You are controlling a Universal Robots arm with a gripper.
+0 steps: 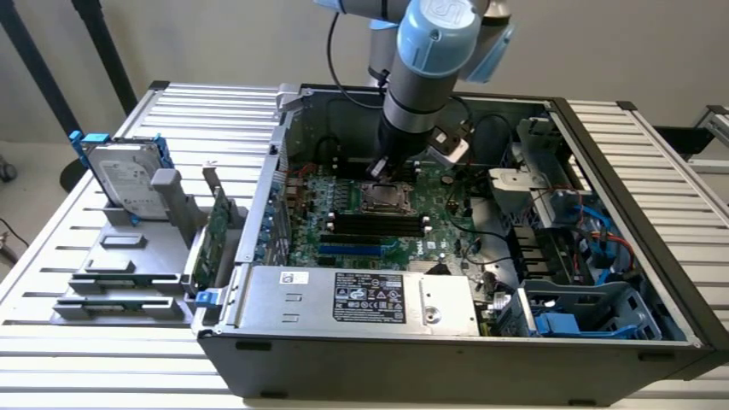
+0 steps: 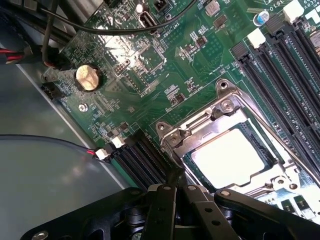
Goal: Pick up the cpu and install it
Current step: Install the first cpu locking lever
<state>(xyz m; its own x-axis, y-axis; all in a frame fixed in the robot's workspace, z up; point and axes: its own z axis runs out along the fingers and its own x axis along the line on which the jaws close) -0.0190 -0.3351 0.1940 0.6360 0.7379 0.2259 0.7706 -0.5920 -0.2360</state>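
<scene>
The cpu (image 2: 227, 156), a flat square with a bright silver top, lies inside the metal-framed socket (image 2: 200, 125) on the green motherboard. In the wrist view my gripper (image 2: 175, 189) is shut, its black fingers (image 2: 162, 200) pressed together with nothing seen between them, just beside the socket's edge. In the exterior view the arm reaches down into the open computer case, and the gripper (image 1: 381, 173) hangs right above the socket (image 1: 381, 198).
Memory slots (image 1: 370, 224) run beside the socket, with a silver power supply (image 1: 353, 295) at the case's front. A hard drive in blue brackets (image 1: 119, 175) and a card (image 1: 211, 239) stand outside on the slatted table. Black cables (image 2: 60, 30) and a coin battery (image 2: 87, 77) lie near.
</scene>
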